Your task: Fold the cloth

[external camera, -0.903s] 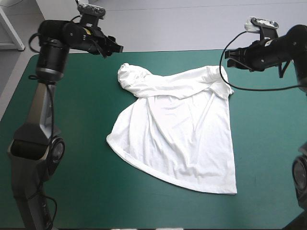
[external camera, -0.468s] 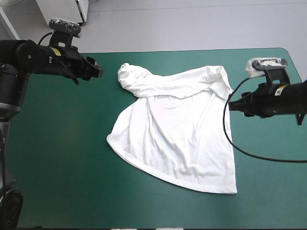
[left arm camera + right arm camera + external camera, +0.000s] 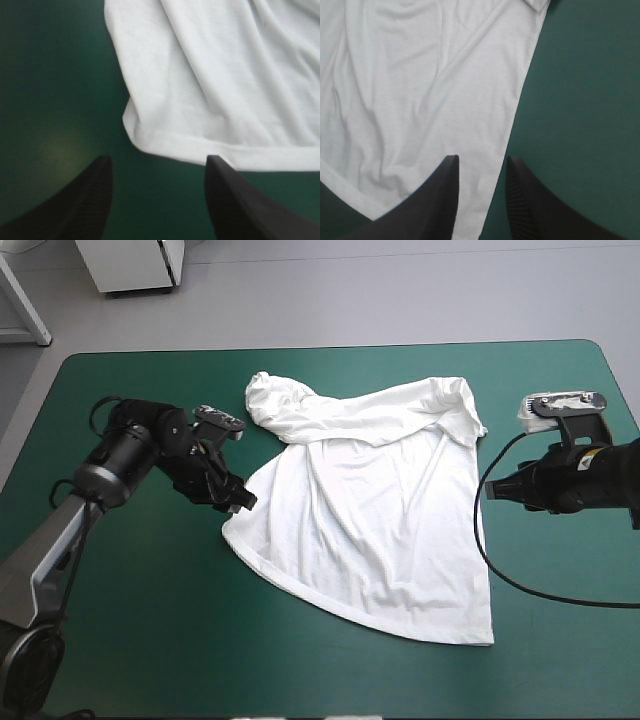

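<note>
A robotics lab or test room, by the look of it. The bench [image 3: 330, 670] wears a plain teal-green cover, and a jointed black left arm [image 3: 60, 530] and right arm [image 3: 600, 475] reach in over it from either side. A white T-shirt [image 3: 380, 520] lies on the cover between them. Beyond the far edge are a smooth grey floor [image 3: 400, 290], a plain white cabinet [image 3: 130, 265] and the white leg of a frame [image 3: 25, 300]

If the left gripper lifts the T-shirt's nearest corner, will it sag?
Probably floppy: the T-shirt lies in soft creases, bunched at its far end. Likely light, its hem thin. Pushed by the left gripper, the corner would probably wrinkle, not slide.
</note>
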Motion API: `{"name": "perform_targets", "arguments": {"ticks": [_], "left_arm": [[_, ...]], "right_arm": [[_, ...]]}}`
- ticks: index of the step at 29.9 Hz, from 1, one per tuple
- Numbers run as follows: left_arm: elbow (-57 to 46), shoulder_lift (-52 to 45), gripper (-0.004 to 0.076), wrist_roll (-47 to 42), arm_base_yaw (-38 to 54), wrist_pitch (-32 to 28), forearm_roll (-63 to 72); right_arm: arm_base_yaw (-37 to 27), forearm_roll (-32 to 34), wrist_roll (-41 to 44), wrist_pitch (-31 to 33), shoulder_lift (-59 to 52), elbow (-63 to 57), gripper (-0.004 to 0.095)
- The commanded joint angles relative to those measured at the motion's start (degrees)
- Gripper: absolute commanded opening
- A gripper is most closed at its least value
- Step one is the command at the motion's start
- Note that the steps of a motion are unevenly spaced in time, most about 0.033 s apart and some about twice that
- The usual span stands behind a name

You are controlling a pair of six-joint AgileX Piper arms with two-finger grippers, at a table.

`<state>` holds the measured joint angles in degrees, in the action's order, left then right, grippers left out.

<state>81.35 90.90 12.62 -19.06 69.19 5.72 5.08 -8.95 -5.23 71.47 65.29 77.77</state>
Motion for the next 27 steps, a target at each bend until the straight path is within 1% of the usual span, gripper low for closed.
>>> {"name": "perform_targets", "arguments": {"ticks": [1, 6, 14, 15, 17, 19, 23, 27], "left_arm": [[1.1, 1.2, 0.0401, -2.3, -0.9, -3.7, 0.1], [1.1, 6.1, 0.0401, -3.5, -0.9, -3.4, -3.1], [1.1, 10.1, 0.0401, -5.2, -0.9, -6.3, -3.4], [1.1, 10.4, 0.0391, -5.2, -0.9, -6.3, -3.4], [1.1, 11.3, 0.0347, -5.6, -0.9, -6.2, -3.4], [1.1, 12.2, 0.0246, -5.7, -0.9, -6.1, -3.3], [1.0, 12.8, -0.0010, -5.4, -0.9, -6.2, -2.3], [1.0, 12.9, -0.0009, -5.0, -0.9, -6.2, -2.1]], "right_arm": [[0.2, -0.2, 0.1, -1.7, -0.9, 1.3, 0.0296], [0.2, 0.4, 0.2, -1.7, -0.9, 1.3, 0.0277], [0.2, 1.5, 0.9, -1.7, -0.9, 1.3, 0.0277], [0.2, 1.6, 0.9, -1.7, -0.9, 1.3, 0.0277], [0.2, 2.0, 0.9, -1.8, -0.9, 1.3, 0.0277], [0.2, 2.8, 1.0, -1.8, -0.9, 1.3, 0.0277], [0.2, 3.3, 1.7, -1.8, -0.9, 0.9, 0.0278], [0.2, 2.9, 2.2, -1.8, -1.6, -4.4, 0.0280]]}}
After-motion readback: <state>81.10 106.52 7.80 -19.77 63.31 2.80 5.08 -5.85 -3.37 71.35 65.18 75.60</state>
